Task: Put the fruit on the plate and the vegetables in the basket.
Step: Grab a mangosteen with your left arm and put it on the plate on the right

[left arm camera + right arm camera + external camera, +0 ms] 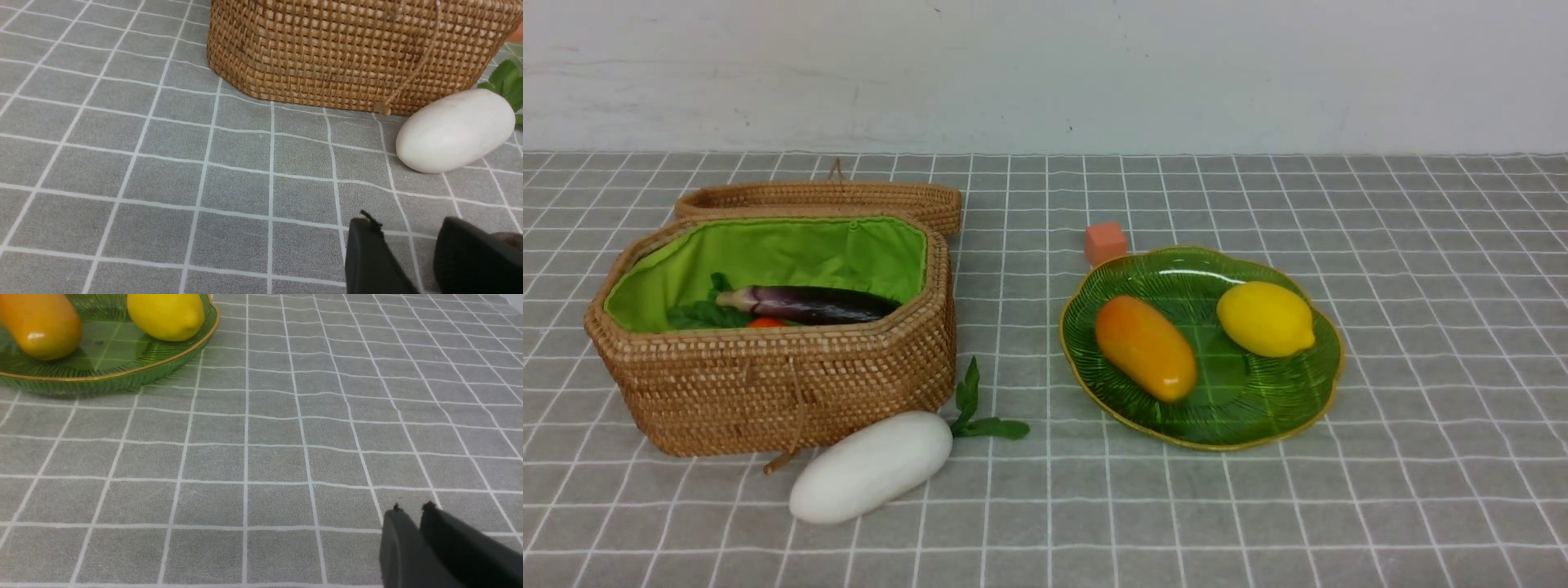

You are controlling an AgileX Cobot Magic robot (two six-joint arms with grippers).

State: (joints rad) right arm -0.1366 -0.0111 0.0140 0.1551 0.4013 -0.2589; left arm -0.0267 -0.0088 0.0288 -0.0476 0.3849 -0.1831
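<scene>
White vegetable point(870, 467) lies on counter point(1258, 506) just beside basket point(768, 384) front corner. Left hand point(406, 223) low nearby, part-open, empty; right hand point(412, 508) nearly closed, empty. Best approach: widen left hand, grip across smooth body's middle, lift clear over woven rim.

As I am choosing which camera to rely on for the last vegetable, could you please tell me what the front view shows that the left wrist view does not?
Only the front view: inside the basket, its green lining, the aubergine and a bit of carrot; the lid behind; the orange cube; the plate holding the mango-like fruit and the lemon. Only the left wrist view: the left gripper, jaws apart, holding nothing. Both: the basket's woven wall, the white vegetable lying beside it, its green leaves, the grid tablecloth under them.
</scene>
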